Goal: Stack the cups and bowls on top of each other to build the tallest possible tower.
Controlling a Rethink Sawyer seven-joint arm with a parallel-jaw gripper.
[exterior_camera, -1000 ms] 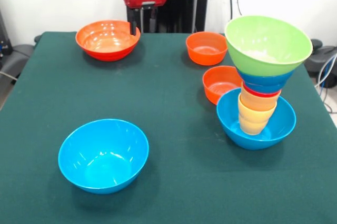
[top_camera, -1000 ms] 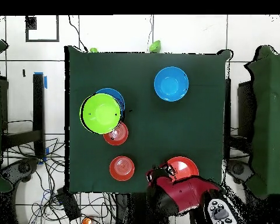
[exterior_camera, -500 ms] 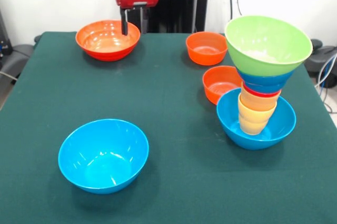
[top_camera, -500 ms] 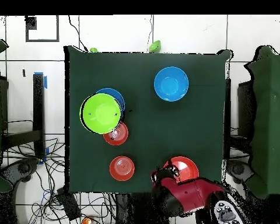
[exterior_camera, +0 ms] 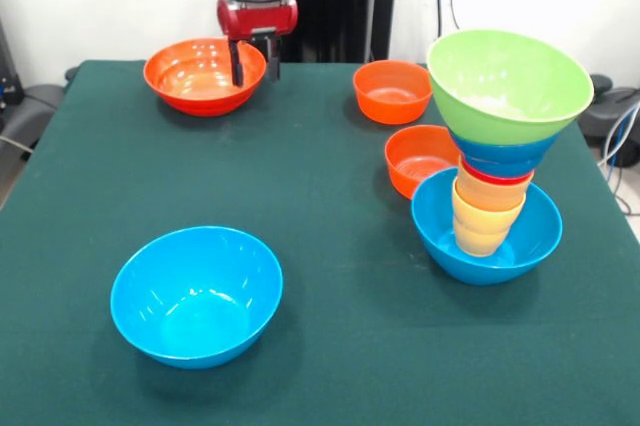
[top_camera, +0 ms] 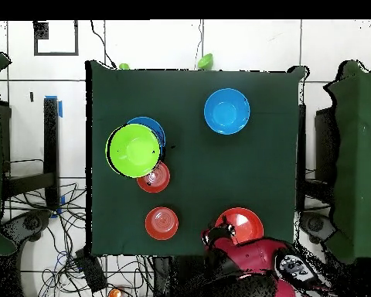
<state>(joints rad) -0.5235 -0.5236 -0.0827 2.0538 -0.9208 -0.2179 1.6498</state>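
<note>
Tower (exterior_camera: 497, 146): large light-blue base bowl (exterior_camera: 487, 236) holding a tilted column of yellow-orange cups (exterior_camera: 483, 218), a red cup rim, a small dark blue bowl (exterior_camera: 503, 157) and a large green bowl (exterior_camera: 508, 84) on top, widening upward. Loose, upright, well apart: large light-blue bowl (exterior_camera: 196, 295) near the front; large orange bowl (exterior_camera: 204, 75) at the far edge. Two small orange bowls: one (exterior_camera: 392, 91) far, one (exterior_camera: 421, 158) touching the tower's base.
</note>
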